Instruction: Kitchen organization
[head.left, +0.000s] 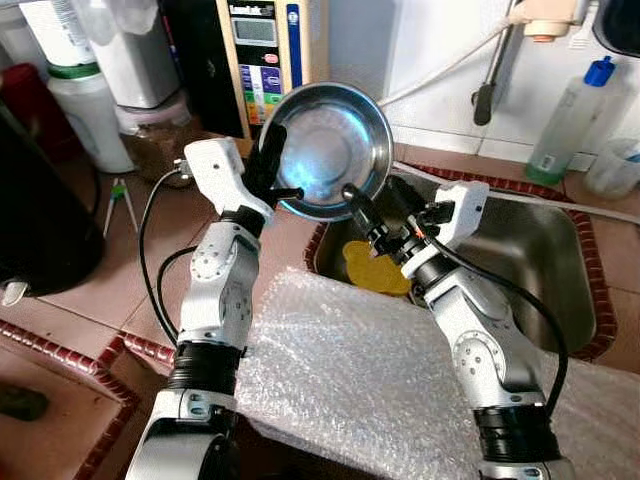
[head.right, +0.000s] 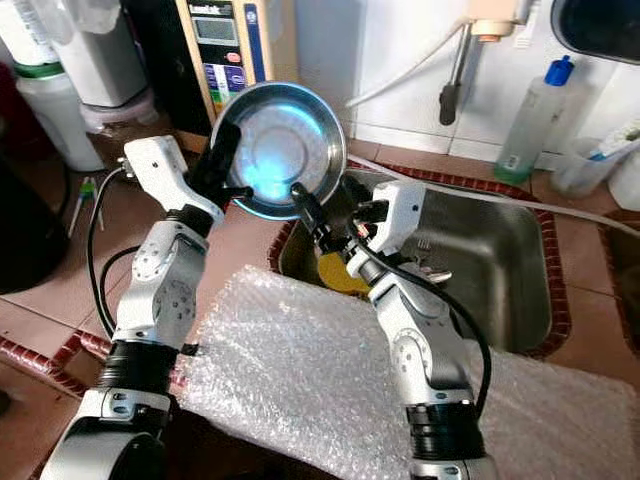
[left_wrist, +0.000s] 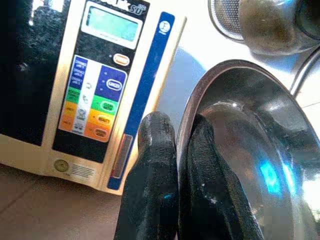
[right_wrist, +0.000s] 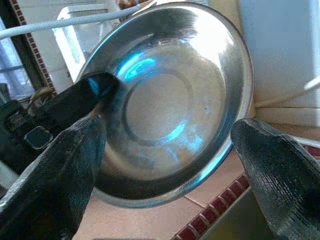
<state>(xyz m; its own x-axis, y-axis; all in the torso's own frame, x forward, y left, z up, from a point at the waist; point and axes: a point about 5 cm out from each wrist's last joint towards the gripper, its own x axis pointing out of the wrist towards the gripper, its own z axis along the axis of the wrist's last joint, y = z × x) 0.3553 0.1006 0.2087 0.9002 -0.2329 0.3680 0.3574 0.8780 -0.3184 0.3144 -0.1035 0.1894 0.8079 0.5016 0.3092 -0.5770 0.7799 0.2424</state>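
1. Bubble wrap (head.left: 370, 380) lies nearest, spread on the tabletop (head.left: 90, 270) below both arms.
2. Left end effector (head.left: 268, 172) has its fingers (left_wrist: 155, 150) pinched on the rim of the steel bowl (head.left: 330, 148), held on edge in the air; so narrow a grip could let it swing or slip.
3. Right end effector (head.left: 372, 210), spread wide and empty just below the bowl, could knock it loose while closing.
4. A dropped bowl would likely fall into the sink (head.left: 520, 250) beneath.

Bowl (head.left: 328, 148) above counter, left of sink (head.left: 520, 250); bubble wrap (head.left: 360, 370) before sink.
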